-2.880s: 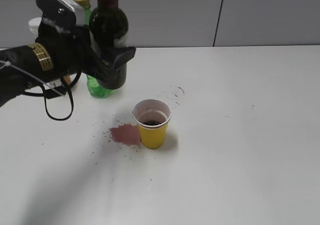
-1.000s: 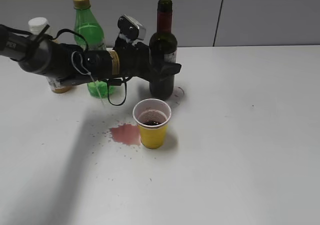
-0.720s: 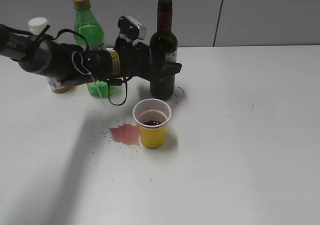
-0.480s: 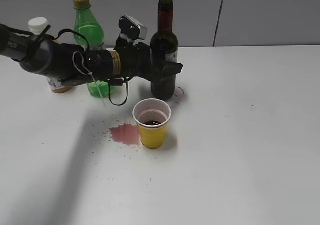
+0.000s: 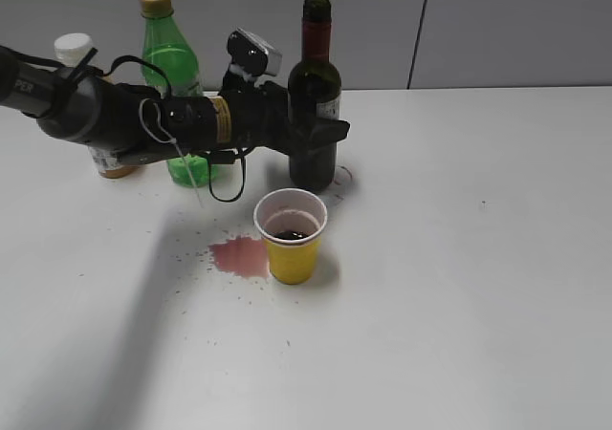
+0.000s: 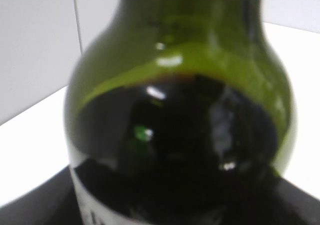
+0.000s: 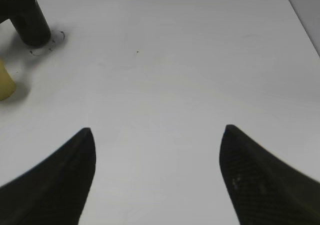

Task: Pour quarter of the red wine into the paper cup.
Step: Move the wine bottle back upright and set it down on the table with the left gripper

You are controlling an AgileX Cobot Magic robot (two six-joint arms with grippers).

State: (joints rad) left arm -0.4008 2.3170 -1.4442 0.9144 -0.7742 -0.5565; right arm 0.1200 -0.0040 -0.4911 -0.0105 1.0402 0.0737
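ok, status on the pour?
Left gripper shut on dark glass wine bottle, upright on table. Right gripper open, idle. Yellow paper cup holds wine; red spill beside it.

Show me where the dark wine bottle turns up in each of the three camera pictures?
Exterior view: the wine bottle stands upright near the center, behind the paper cup, with the left gripper around it.
Left wrist view: the bottle fills the picture, very close.
Right wrist view: only its base shows, top left.
Shared landmark: the paper cup, near the bottle in the exterior and right wrist views.
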